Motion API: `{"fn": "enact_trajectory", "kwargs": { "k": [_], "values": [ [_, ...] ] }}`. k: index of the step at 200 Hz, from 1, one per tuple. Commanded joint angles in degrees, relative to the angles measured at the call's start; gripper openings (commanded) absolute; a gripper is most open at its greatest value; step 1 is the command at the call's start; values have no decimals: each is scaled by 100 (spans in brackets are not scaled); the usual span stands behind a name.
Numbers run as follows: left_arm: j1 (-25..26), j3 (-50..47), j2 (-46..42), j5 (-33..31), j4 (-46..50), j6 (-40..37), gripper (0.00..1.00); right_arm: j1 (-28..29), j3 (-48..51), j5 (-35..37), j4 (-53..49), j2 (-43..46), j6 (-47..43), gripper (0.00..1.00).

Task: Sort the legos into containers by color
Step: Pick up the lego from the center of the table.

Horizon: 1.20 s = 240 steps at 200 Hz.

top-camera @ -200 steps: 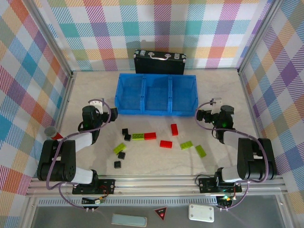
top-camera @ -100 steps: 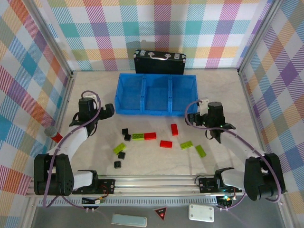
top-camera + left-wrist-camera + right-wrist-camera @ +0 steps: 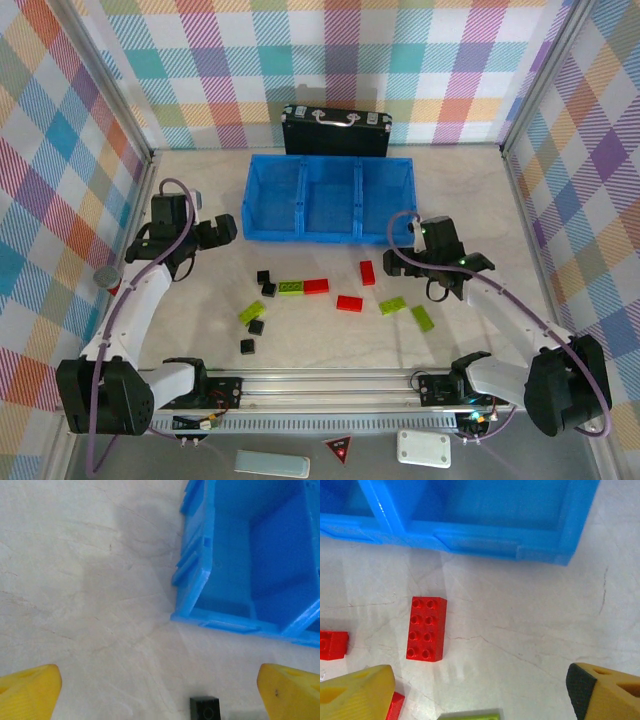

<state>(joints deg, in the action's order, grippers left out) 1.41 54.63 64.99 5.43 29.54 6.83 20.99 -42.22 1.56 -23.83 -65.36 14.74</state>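
The blue tray (image 3: 330, 228) with three compartments stands at the back middle; its compartments look bare. Red, lime-green and black legos lie scattered on the table in front of it, among them a red brick (image 3: 367, 272) and a black one (image 3: 263, 276). My left gripper (image 3: 218, 233) hangs open by the tray's front left corner (image 3: 200, 590), with a black brick (image 3: 204, 708) just below its gap (image 3: 160, 700). My right gripper (image 3: 396, 262) is open and holds nothing (image 3: 480, 695); the red brick (image 3: 426, 628) lies ahead to its left and a green brick (image 3: 470, 715) at the bottom edge.
A black case with metal handles (image 3: 336, 130) sits behind the tray. Plaid walls close in three sides and an aluminium rail (image 3: 330, 380) runs along the front. A small grey and red object (image 3: 108, 277) lies at the left wall.
Both arms have moved. The left gripper moved up and slightly away from the tray's left corner; the right gripper swung left towards the red brick. No brick has moved.
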Motion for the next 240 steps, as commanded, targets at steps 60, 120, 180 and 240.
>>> {"fn": "enact_trajectory", "kwargs": {
  "k": [60,120,180,240],
  "values": [
    [36,-96,-317,491,427,-585,100,396,-852,30,-1364,-655,841,75],
    [36,-26,-460,17,458,-675,99,758,-1277,35,-1528,-1237,917,70],
    [35,-124,-881,-182,354,-683,99,1175,-1943,393,-1663,-2199,1222,59],
    [39,-242,-1160,-231,249,-718,100,1509,-2558,731,-1859,-3117,1316,56]
  ]
}}
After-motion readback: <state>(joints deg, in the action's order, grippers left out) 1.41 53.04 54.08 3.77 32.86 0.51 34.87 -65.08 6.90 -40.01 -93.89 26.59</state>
